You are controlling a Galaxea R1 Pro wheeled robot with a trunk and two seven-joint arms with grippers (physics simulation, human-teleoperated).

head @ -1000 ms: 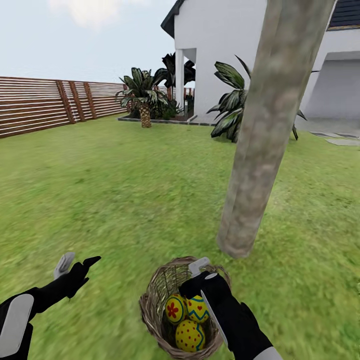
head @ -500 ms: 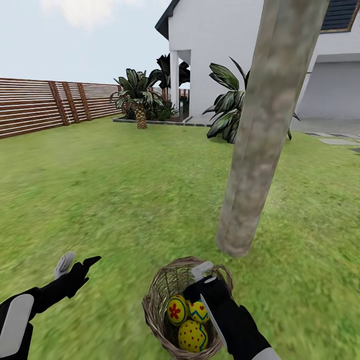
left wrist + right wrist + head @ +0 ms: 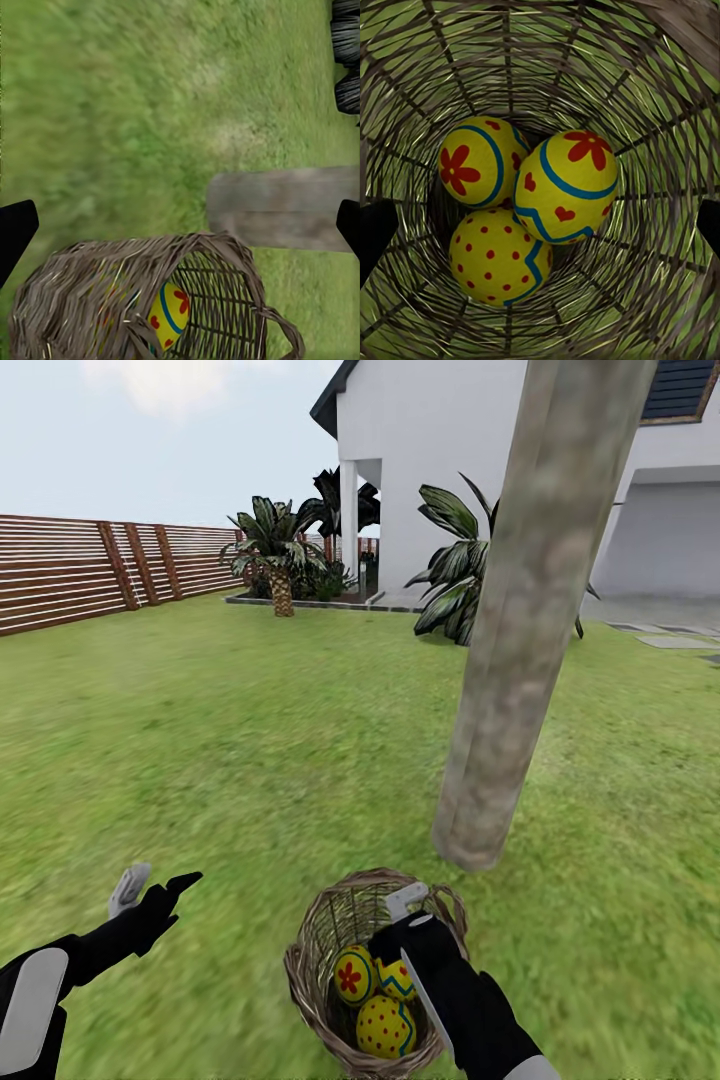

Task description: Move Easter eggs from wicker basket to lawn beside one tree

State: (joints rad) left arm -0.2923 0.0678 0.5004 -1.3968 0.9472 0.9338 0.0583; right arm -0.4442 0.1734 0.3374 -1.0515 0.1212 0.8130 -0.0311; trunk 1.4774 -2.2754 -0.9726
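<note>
Hovering over eggs (image 3: 375,995), no writing.

White house (image 3: 450,450), slatted wooden fence (image 3: 80,565), palm-like plants (image 3: 268,545) beyond the grass

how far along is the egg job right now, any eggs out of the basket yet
None out yet. Done: the wicker basket sits on the lawn right by the tree. All three Easter eggs are inside it. In hand: the right claw is open at the basket's rim, over the eggs; the left claw is open and empty. Left: lifting out all three eggs and laying them beside the trunk.
</note>
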